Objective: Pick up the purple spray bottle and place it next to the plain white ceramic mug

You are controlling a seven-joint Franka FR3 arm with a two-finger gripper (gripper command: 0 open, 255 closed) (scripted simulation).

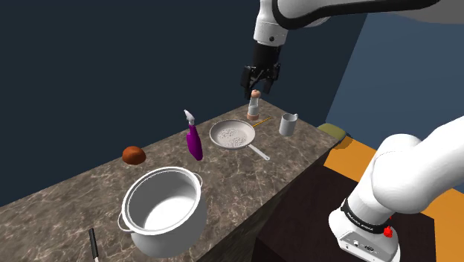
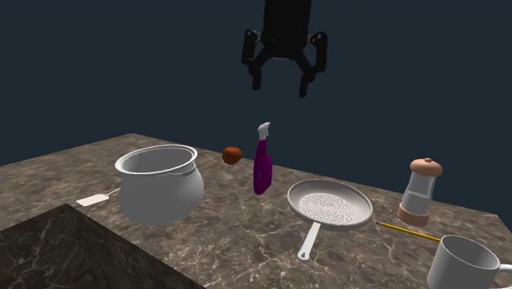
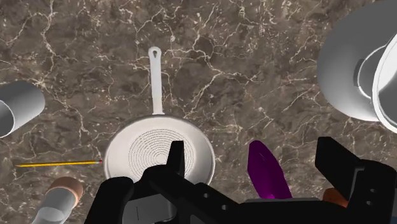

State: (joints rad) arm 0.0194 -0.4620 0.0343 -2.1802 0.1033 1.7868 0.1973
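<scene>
The gripper (image 2: 280, 87) hung high above the surface (image 2: 234, 242), its fingers apart and empty. The bottle (image 2: 262, 168) stood upright between the pot (image 2: 160, 185) and the pan (image 2: 330, 204), well apart from the mug (image 2: 464, 263). Grasping, carrying and placing all seemingly remained.

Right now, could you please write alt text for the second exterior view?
An open black gripper hangs above a purple spray bottle standing on a dark veined counter, with a white pot, frying pan, grinder and mug around it.
</scene>
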